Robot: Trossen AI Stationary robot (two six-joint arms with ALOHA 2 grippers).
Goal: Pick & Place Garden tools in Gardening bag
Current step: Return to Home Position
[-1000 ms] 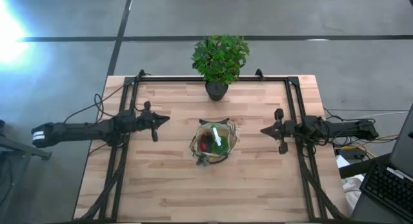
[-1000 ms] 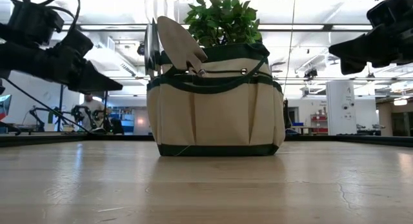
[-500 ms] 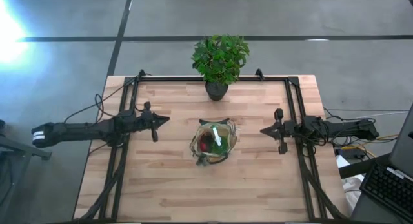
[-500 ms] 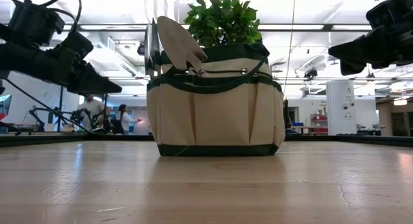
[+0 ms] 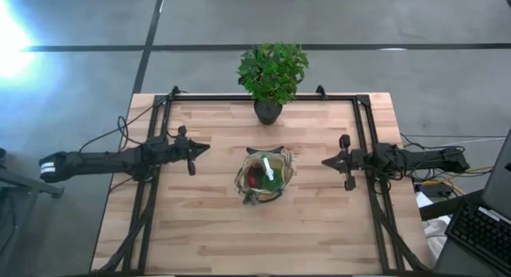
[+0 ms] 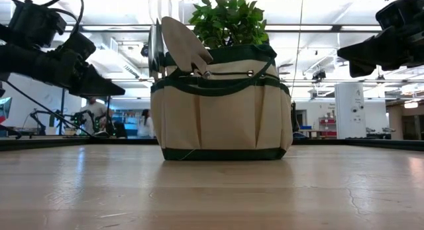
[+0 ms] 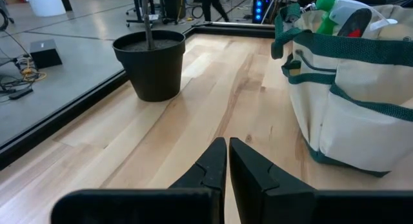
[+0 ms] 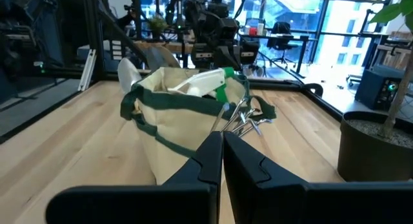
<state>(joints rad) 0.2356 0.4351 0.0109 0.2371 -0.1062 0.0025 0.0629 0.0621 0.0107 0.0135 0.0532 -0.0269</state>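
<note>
Tools [image 8: 203, 81] poke out of the top of the soft tan bag [image 6: 222, 117] with the dark green trim. You can see the bag standing up straight near the middle of the wooden surface [image 5: 200, 229]. A metal trowel [image 6: 187, 43] sticks up from one side of it. A green and white spray bottle [image 7: 339, 8] lies in the open top, and a red thing [image 5: 252, 180] lies inside next to it. Thin metal prongs [image 8: 244, 119] stick out on the side of the bag that faces your right arm. You cannot tell which tool they belong to.

Your left claw [image 7: 227, 145] hangs in the air to the left of the bag, well apart from it. Its two fingers [image 7: 205, 167] are pressed together and there is nothing between them. It points at the bag. Your right claw [image 8: 221, 139] hangs in the air on the other side of the bag, also well apart. Its fingers are closed too, and it holds nothing. Both claws are up off the surface, about level with the top part of the bag.

A leafy green plant [image 5: 272, 69] in a dark pot [image 7: 150, 62] stands at the far edge of the surface, behind the bag and apart from it. A person [image 6: 95, 113] stands far off in the room behind.
</note>
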